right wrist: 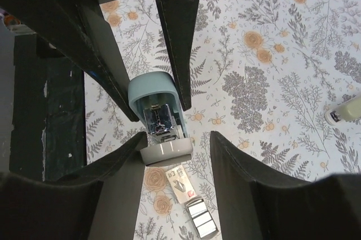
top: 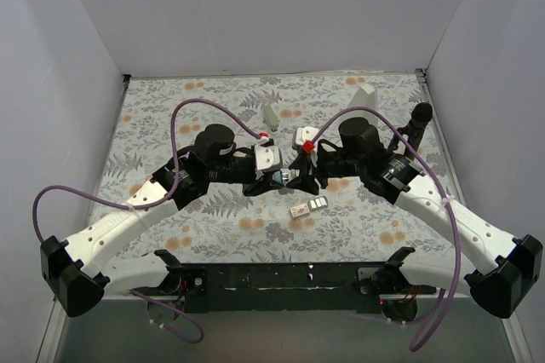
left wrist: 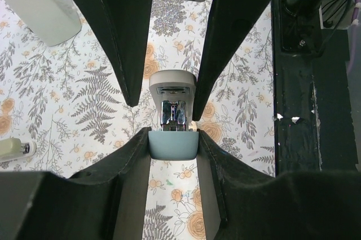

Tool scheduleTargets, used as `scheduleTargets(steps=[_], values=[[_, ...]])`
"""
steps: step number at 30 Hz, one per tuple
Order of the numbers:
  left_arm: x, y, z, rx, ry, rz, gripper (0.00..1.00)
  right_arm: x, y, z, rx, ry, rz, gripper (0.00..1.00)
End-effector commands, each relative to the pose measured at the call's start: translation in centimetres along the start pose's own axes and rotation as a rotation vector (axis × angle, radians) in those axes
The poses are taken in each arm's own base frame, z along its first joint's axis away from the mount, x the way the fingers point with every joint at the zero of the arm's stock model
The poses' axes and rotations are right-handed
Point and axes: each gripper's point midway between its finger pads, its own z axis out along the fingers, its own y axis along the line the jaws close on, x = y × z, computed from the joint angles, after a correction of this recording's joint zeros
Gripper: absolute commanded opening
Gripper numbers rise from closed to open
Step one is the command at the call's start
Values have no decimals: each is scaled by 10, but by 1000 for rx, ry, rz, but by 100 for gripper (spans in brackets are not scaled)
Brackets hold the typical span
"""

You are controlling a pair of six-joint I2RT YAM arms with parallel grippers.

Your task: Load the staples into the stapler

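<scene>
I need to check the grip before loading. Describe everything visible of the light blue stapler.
The stapler is small, light blue plastic with a pale grey end and a shiny silver metal channel exposed between them. The left gripper clamps the blue end on both sides; the right gripper straddles the grey end, one finger touching, the other apart. It is held in the air above the floral cloth.

The top camera looks down from behind; both wrist cameras closely share the stapler [left wrist: 173,113].
</scene>
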Motion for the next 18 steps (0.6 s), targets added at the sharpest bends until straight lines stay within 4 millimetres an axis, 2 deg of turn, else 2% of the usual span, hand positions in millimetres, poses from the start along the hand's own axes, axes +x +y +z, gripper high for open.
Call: scheduleTargets(steps=[1, 5, 8, 9, 11, 15, 18], values=[[-21, -9, -4, 62, -33, 27, 0, -19, -8, -3, 16, -8, -64, 55], [-18, -9, -3, 67, -10, 18, 0, -20, -9, -2, 13, 17, -75, 55], [-16, -6, -4, 53, -1, 18, 0, -17, -10, -2, 22, 36, -72, 31], [-15, -5, -5, 43, 3, 17, 0, -14, -11, -2, 29, 42, -72, 13], [-18, 0, -10, -6, -7, 22, 0, -12, -12, -4, 45, 43, -77, 1], [-13, 0, -23, -58, -21, 27, 0, 0, -11, -7, 67, 53, -78, 1], [-16, 5, -36, -105, -46, 24, 0, 1, -11, -10, 86, 35, -84, 1]])
